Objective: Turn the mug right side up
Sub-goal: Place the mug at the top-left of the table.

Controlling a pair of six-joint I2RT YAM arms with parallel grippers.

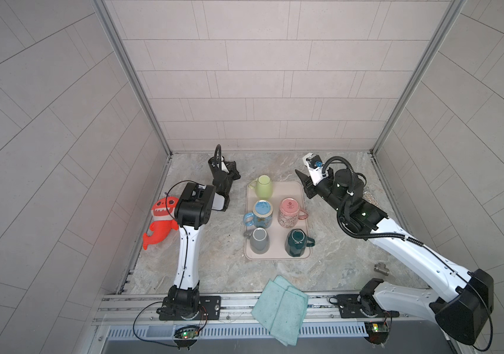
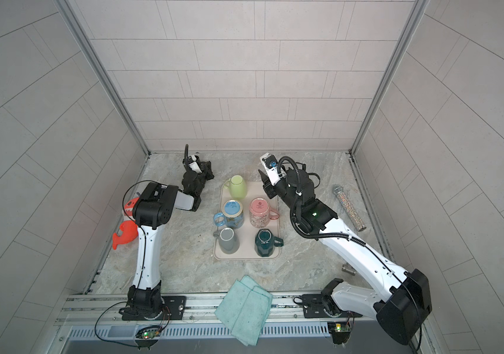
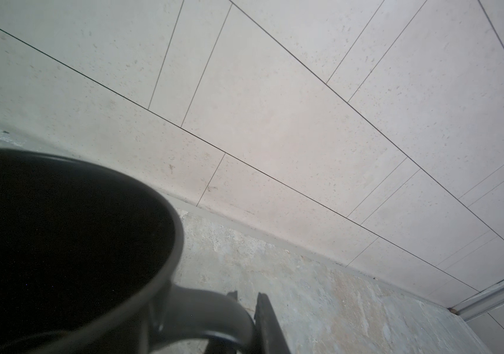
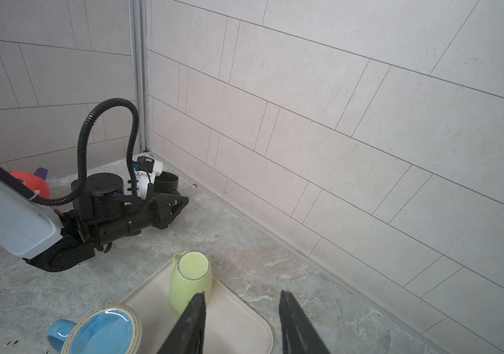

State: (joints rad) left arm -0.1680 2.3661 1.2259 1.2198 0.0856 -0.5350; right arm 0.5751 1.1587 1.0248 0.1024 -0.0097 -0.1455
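Black mug (image 3: 61, 245): smooth dark glaze, low sheen. Green mug (image 4: 189, 282): glossy ceramic with a speckled foot ring. Tray (image 4: 238, 321): cream, matt, smooth, plastic-like. Tabletop (image 1: 214, 263): mottled stone look, dull. Walls (image 1: 260, 76): matt speckled tile. Cloth (image 1: 280, 309): teal, napped towelling. My right fingers (image 4: 194, 321): matt black plastic, I judge.
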